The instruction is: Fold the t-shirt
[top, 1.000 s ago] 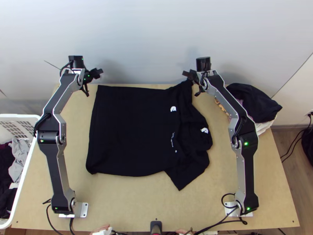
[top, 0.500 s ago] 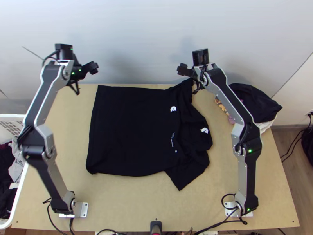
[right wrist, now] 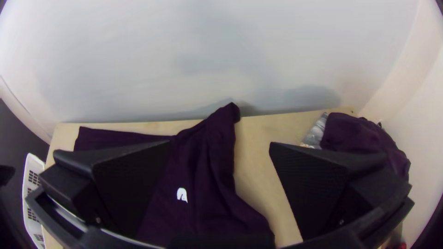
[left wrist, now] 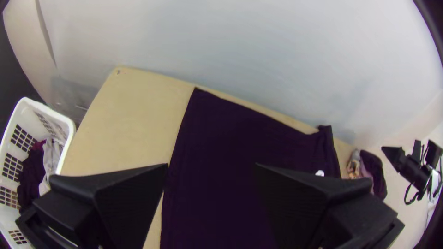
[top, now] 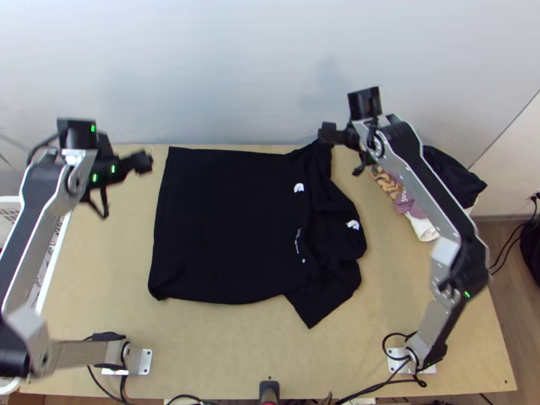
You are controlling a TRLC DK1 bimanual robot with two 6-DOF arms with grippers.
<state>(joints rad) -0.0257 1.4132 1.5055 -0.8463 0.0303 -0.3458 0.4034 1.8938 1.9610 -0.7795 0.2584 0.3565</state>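
Far left: white laundry basket [left wrist: 62, 121] beside the bench [top: 196, 344], holding dark and grey clothes. Next, left gripper [top: 140, 162], above the bench near the shirt's far left corner; jaws wide apart, released. Mid-bench: black T-shirt [top: 229, 223], body spread broadly flat, straight hem to the left. Its right part is creased and bunched, one sleeve angled toward the near edge, a raised fold at the far edge. Small white prints on chest and rumpled part. Right gripper [top: 327, 131] over that far fold; jaws well parted, released. Right: heap of clothes at the bench's far corner, black cloth [top: 451, 177] on top, patterned cloth [top: 386, 181] and white cloth [top: 424, 229] showing beneath.
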